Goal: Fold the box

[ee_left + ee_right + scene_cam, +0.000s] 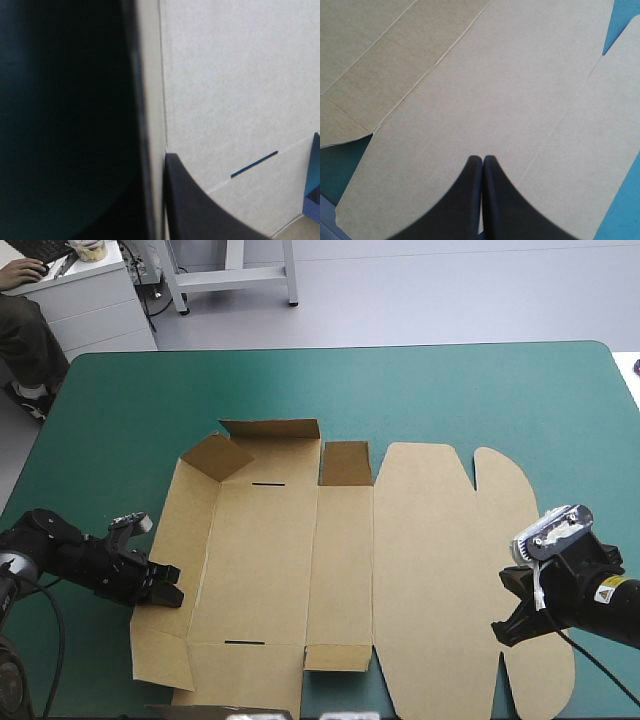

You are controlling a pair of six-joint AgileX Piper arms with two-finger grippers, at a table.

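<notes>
The brown box (340, 570) lies as a cut sheet across the middle of the table, its rounded lid panel flat on the right. The flaps at the far left corner (262, 435) stand raised, and the long left wall is slightly lifted. My left gripper (168, 592) is at that left wall. In the left wrist view the wall's thin edge (150, 100) runs between the black fingers (200, 210), which are shut on it (159, 165). My right gripper (505, 625) is shut with its tips together (483, 159) over the lid panel (520, 75), holding nothing.
Teal-green cover (450, 390) shows around the sheet, widest on the far side. The box reaches the table's near edge. Two thin slots (268, 483) are cut in the base panel. The lid's rounded end lies near the table's right edge.
</notes>
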